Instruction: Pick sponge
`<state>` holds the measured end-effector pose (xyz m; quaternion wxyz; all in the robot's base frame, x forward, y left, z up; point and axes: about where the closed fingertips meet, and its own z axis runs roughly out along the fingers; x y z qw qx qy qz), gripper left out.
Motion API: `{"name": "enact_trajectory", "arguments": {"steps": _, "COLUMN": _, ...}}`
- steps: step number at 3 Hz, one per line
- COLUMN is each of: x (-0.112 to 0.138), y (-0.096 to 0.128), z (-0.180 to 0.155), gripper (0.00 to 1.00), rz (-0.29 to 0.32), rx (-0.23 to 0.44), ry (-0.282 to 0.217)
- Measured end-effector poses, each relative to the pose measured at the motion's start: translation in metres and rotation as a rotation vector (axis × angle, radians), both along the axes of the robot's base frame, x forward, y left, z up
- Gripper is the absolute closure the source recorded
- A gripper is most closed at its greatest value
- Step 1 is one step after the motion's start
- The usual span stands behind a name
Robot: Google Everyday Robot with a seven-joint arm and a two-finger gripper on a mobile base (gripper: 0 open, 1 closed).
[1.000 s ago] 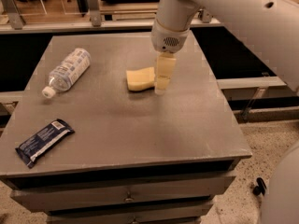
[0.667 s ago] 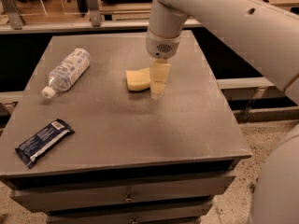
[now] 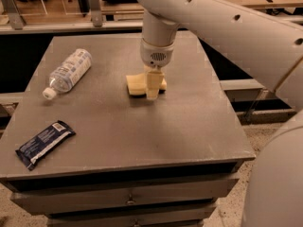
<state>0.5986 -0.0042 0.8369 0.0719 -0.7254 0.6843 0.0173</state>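
Observation:
The pale yellow sponge lies flat on the grey table, near its middle and a little toward the back. My gripper hangs down from the white arm and sits right at the sponge's right half, down at table level, covering that part of it. Only the sponge's left part and a sliver of its right edge show.
A clear plastic bottle lies on its side at the table's back left. A dark blue snack packet lies near the front left edge. The white arm spans the upper right. Shelving and rails stand behind the table.
My gripper has moved left and lower, from beside the sponge's right end to over its right half. The sponge has shifted slightly toward the front; the bottle and packet have not moved.

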Motion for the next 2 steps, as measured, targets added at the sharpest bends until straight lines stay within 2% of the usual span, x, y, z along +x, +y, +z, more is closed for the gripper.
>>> {"name": "enact_trajectory", "arguments": {"steps": 1, "x": -0.0014, "y": 0.0007, "z": -0.0019, "gripper": 0.37, "rz": 0.002, "rx": -0.001, "ry": 0.006}}
{"name": "enact_trajectory", "arguments": {"steps": 2, "x": -0.0051, "y": 0.0012, "z": -0.0022, "gripper": 0.54, "rz": 0.006, "rx": 0.007, "ry": 0.014}}
